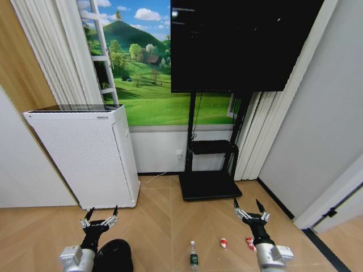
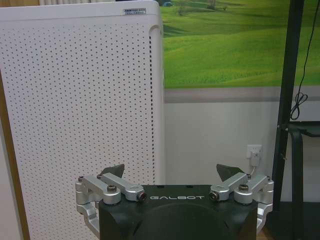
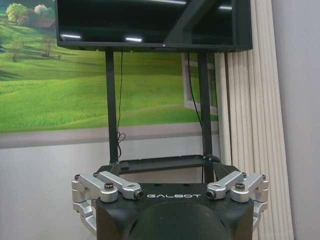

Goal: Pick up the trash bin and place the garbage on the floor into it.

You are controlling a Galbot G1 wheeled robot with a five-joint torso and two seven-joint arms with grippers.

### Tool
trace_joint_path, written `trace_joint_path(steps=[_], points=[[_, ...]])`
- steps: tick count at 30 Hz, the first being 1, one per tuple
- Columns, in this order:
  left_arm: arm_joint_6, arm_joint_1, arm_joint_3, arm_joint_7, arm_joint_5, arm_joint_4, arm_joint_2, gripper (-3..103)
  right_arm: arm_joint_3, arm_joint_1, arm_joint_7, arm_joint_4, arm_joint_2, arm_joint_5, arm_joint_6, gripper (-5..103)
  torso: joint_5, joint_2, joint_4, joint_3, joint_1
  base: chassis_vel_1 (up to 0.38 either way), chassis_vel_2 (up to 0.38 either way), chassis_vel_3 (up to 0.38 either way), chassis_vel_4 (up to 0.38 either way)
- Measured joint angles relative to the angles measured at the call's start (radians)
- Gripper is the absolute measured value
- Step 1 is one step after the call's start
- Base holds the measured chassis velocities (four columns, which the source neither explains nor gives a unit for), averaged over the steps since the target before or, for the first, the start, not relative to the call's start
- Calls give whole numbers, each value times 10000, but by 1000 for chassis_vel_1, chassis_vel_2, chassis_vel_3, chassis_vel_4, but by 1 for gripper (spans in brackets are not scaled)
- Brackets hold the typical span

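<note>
trash bin (image 1: pixel 113 256) cut off, wrappers (image 1: pixel 223 243) seemingly red

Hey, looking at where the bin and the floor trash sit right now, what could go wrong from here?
1. The trash bin sits low, right beside the left end effector, near the white appliance; reaching down could nudge or tip it.
2. The bottle lies on its side and may roll if bumped.
3. The two red wrappers are tiny, easy for the open right end effector to miss.
</note>
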Motion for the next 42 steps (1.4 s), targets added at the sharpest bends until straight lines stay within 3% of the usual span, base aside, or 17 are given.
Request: trace_joint_path(steps=[25,34,42], points=[[12,78,60,141,49,95,90,100,-238,95,-14,-138,112,-169,105,100,0,-1119,1,-640,-476,0,0,0,0],[12,-68,26,143,27,151,215,100,-229,132,-56,-128,60,-243,115,100,0,-1314,0,-752,-559,0,0,0,0],[22,-130,35,142,-8,206,189,100,-223,126,-52,-70,118,-405,198,100,0,-1836,0,-1057,-776,0,0,0,0]])
